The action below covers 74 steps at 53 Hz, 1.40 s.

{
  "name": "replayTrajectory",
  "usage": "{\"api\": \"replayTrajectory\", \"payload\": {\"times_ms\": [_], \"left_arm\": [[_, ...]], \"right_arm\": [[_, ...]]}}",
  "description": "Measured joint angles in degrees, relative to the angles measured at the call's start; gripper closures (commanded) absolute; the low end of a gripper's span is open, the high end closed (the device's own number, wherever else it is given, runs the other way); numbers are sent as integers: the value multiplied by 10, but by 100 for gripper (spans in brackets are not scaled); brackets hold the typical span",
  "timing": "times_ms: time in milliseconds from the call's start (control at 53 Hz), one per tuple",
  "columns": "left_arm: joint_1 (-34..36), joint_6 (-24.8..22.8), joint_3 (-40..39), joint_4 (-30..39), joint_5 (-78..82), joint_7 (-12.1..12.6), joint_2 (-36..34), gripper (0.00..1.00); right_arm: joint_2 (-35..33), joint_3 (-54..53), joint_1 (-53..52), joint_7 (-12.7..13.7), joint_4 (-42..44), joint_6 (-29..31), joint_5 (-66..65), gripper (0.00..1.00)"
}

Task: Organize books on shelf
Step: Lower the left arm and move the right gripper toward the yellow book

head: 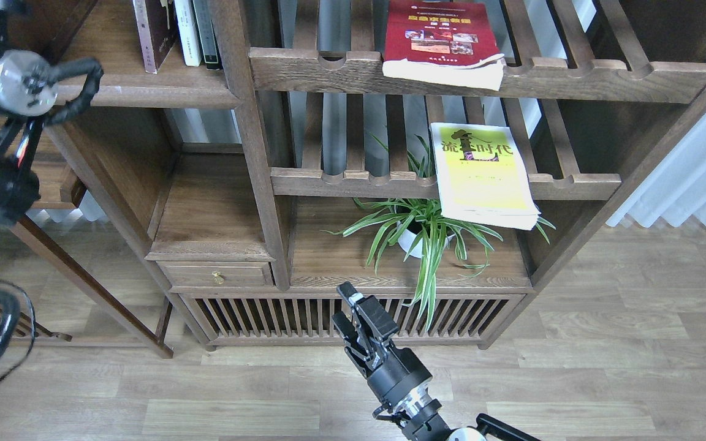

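A dark maroon book (152,35) stands upright on the solid dark-brown shelf (144,93) at the top left, next to slim white and dark volumes. A red book (440,38) lies flat on the upper slatted rack. On the lower slatted rack lies a yellow-green book (482,174), overhanging the front rail. My left arm fills the left edge and its gripper is out of the frame. Low in front of the cabinet, my right gripper (345,306) points level toward it with its fingers wide open and nothing between them.
A potted spider plant (417,236) stands on the low board under the yellow-green book. A small drawer (215,275) sits at the lower left of the bookcase. White curtains (690,177) hang at the right. Wooden floor lies in front.
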<state>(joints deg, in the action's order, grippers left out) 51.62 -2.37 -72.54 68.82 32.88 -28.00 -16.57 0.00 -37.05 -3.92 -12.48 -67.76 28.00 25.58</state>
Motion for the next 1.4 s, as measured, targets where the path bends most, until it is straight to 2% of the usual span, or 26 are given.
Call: {"api": "replayTrajectory", "payload": {"times_ms": [57,132,227,302,415,472,529,585,623,642,755,868,944,982,1133,1265,1397], "left_arm": [[-14,-1,-11,29,-21,0,2,49],[-29,-1,-28,66,-52,0,3,41],[-43,-3,-46,89,-89,0,12,41],[-56,-14,-55,99,-119,0,30,47],[-70,-85,-71,103,-150,0,56,53],[-83,-131,-75,104,-174,3,70,66],[-97,-175,-77,104,-196,16,79,71],[-114,-224,-77,104,-226,45,90,72],[-123,-238,-77,104,-240,59,95,72],[-142,-251,-75,103,-263,87,109,73],[-165,-256,-72,102,-276,110,131,82],[-186,-256,-70,95,-280,126,151,82],[-205,-256,-69,94,-281,136,151,64],[-213,-256,-69,94,-281,140,145,61],[-258,-256,-37,95,-284,157,111,34],[-292,-256,5,96,-286,159,114,21],[-313,-256,40,98,-286,159,125,3]], "right_arm": [[0,-5,0,0,-9,0,0,8],[0,-13,-1,0,-13,0,1,8],[0,-30,-2,0,-14,0,2,8],[0,-43,-3,0,-16,0,2,8],[0,-53,-3,0,-29,0,3,8],[0,-54,-3,0,-34,0,5,8],[0,-54,-3,0,-37,0,5,8],[0,-55,-3,0,-37,0,6,8],[0,-57,-3,0,-38,0,9,8],[0,-61,-3,-1,-38,0,14,8],[0,-66,-8,-1,-38,0,19,8],[0,-67,-13,-1,-38,0,22,8],[0,-67,-16,-1,-38,0,23,8],[0,-67,-17,-1,-38,0,23,8],[0,-68,-22,-1,-36,0,22,6],[0,-79,-26,-1,-34,0,22,3],[0,-98,-27,-1,-33,0,23,2]]}}
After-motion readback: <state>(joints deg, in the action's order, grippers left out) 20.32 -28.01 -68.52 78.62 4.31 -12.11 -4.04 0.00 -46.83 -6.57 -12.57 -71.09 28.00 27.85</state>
